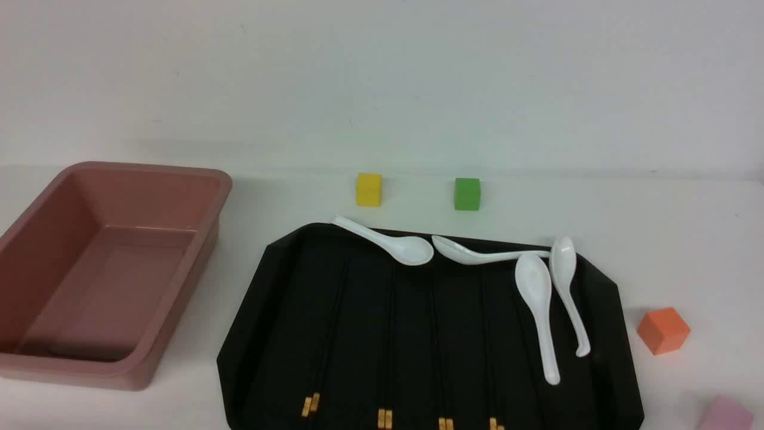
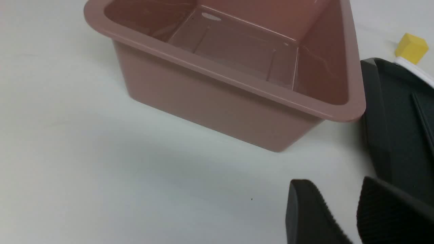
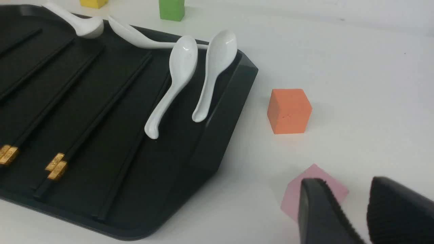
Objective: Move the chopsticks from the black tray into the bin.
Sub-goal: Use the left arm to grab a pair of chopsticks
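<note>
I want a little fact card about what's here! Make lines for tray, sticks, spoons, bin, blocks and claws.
Tray: black, on the table
Chopsticks: black, lying in the tray; four pairs show gold bands
Spoons: four white, on the tray
Bin: dusty pink, left of the tray, no chopsticks seen inside
Blocks: yellow, green, orange, pink, all outside the tray
Left claw: open
Right claw: open
</note>
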